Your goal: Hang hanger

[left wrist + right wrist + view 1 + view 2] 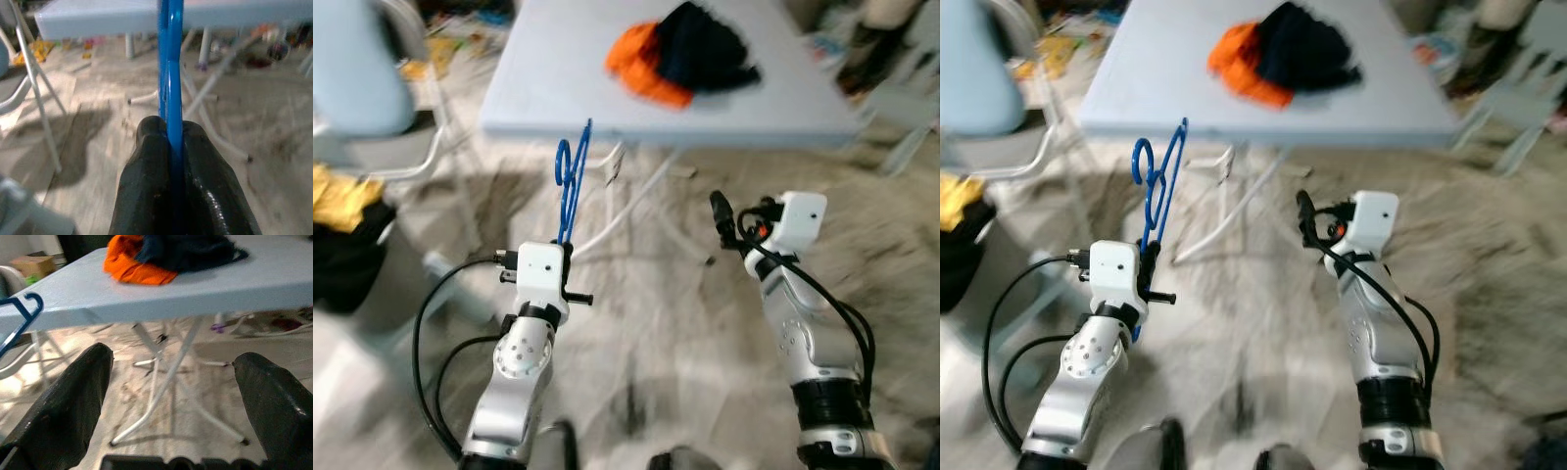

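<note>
The left pincer (pixel 566 257) is clamped on the blue hanger (pixel 572 181), which stands upright at about 12 o'clock from it, long axis near vertical, hook end up, just short of the surface (pixel 558 108) edge. The right pincer (pixel 718 217) hangs with fingers spread, holding nothing. The thin grip at the hanger's low end could let it twist or slip while the robot walks; no rail is visible yet.

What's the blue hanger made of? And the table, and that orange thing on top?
The blue hanger looks like glossy plastic: thin, smooth, evenly coloured. The table seems matte plastic on top, with pale metal-looking legs. The orange thing looks like soft, crumpled cloth.
</note>
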Robot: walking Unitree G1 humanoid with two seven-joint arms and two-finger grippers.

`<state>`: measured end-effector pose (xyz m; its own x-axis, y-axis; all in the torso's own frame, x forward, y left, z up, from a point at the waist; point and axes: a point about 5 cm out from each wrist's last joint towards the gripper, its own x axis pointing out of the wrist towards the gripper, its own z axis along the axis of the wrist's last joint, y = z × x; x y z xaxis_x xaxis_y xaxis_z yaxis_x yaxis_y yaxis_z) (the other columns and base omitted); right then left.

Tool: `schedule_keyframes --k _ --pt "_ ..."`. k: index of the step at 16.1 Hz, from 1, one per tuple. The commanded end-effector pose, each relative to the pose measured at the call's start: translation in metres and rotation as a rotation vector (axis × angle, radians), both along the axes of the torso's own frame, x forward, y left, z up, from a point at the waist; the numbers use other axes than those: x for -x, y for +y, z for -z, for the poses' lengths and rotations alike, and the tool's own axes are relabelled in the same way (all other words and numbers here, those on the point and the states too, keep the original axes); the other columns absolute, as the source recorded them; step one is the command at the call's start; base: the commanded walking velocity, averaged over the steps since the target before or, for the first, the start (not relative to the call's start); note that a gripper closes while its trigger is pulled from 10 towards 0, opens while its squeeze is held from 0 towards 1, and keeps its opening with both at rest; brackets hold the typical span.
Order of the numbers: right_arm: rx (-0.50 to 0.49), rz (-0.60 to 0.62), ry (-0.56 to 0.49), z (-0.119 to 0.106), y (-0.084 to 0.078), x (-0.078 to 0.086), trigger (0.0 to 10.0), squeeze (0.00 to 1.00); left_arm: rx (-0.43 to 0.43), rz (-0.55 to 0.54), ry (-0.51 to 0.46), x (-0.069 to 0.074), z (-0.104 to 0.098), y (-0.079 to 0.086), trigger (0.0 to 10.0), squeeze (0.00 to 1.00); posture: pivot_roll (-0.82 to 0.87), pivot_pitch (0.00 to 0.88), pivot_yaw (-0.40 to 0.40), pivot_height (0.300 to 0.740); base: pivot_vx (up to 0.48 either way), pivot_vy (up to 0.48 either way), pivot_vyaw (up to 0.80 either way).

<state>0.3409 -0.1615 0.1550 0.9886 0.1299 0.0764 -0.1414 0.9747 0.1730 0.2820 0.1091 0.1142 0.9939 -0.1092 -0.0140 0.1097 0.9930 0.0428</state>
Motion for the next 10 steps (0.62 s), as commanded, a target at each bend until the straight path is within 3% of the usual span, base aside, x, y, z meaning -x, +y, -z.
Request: schedule_keyframes --k 1,7,10 --pt "0.01 0.013 0.002 0.0007 -0.0071 0.0022 10.0 0.0 -0.003 0.028 -0.009 0.001 -0.0016 -0.0068 10.0 0.0 0.01 0.179 -0.045 0.74 0.0 0.0 0.0" --pt "0.014 -0.07 0.039 0.0061 -0.0006 0.005 10.0 0.0 -0.012 0.025 0.002 0.0004 0.0002 -0.0054 10.0 0.0 0.01 0.18 -0.043 0.74 0.0 0.0 0.0" --pt "0.221 -0.165 -0.011 0.0037 0.0006 0.0055 10.0 0.0 -0.038 0.144 0.07 0.002 0.0076 -0.0065 10.0 0.0 0.02 0.184 -0.037 0.74 0.0 0.0 0.0"
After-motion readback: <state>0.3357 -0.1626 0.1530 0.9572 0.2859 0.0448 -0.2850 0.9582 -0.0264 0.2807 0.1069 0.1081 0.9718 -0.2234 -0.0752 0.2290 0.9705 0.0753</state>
